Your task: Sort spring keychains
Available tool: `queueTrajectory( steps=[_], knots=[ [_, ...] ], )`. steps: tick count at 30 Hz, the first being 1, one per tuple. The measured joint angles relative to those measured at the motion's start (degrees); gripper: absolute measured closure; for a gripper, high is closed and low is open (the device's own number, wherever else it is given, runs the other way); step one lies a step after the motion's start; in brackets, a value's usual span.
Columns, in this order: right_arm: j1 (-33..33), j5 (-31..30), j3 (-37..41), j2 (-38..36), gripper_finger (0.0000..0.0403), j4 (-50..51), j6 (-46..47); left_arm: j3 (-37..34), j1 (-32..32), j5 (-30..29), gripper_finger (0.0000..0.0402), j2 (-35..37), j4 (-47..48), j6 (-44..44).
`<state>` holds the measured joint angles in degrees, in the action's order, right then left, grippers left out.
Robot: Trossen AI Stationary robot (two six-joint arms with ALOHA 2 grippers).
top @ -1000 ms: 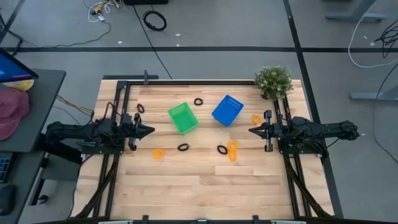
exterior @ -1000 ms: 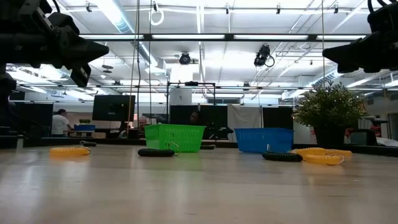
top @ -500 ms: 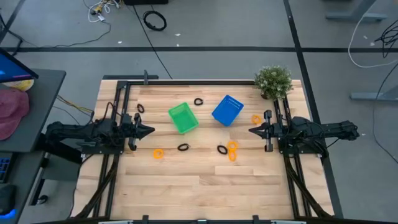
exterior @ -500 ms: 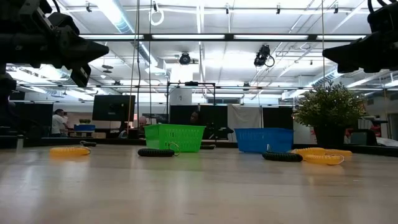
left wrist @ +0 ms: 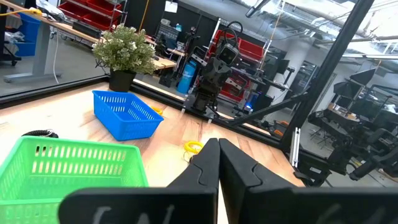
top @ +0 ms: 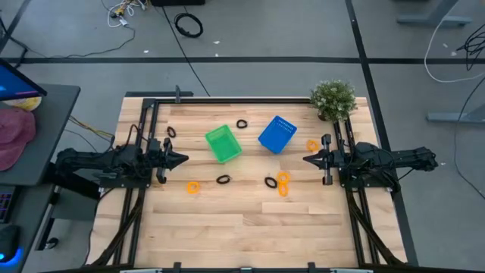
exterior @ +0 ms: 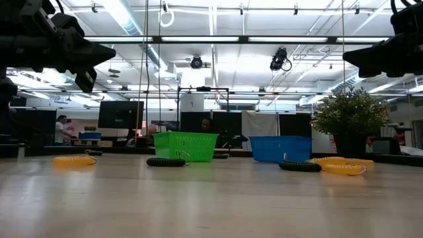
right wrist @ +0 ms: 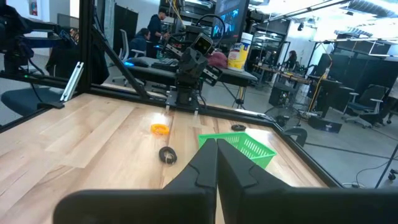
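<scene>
green basket, blue basket, potted plant

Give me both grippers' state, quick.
Left gripper: closed, empty, raised at the table's left side.
Right gripper: closed, empty, raised at the table's right side.

No visible change, scene unmoved

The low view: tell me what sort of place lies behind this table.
Most likely a robotics lab or workshop. Behind the wooden table run rows of ceiling strip lights, monitors stand on desks, and a person sits at a workstation far back.
</scene>
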<state>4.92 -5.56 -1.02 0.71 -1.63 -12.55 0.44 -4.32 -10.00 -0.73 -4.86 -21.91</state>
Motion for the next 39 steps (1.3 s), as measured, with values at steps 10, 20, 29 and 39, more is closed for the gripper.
queueTrajectory(
  steps=[10,20,29,39],
  knots=[
    [-0.01,0.0,0.0,0.0,0.0396,0.0,0.0,-0.01,0.0,0.0,0.0396,0.0,0.0,0.0],
    [-0.02,0.0,0.0,0.02,0.0396,0.0,0.02,0.01,0.02,-8.66,0.0396,-0.02,0.73,0.48],
    [-0.02,0.01,0.0,0.0,0.0396,-0.02,-0.09,0.03,0.02,-9.13,0.0396,-2.49,1.34,1.83],
    [-0.02,-0.26,0.0,0.26,0.0396,0.07,-33.53,0.03,0.02,-9.21,0.0396,-6.77,1.55,1.36]
  ],
)
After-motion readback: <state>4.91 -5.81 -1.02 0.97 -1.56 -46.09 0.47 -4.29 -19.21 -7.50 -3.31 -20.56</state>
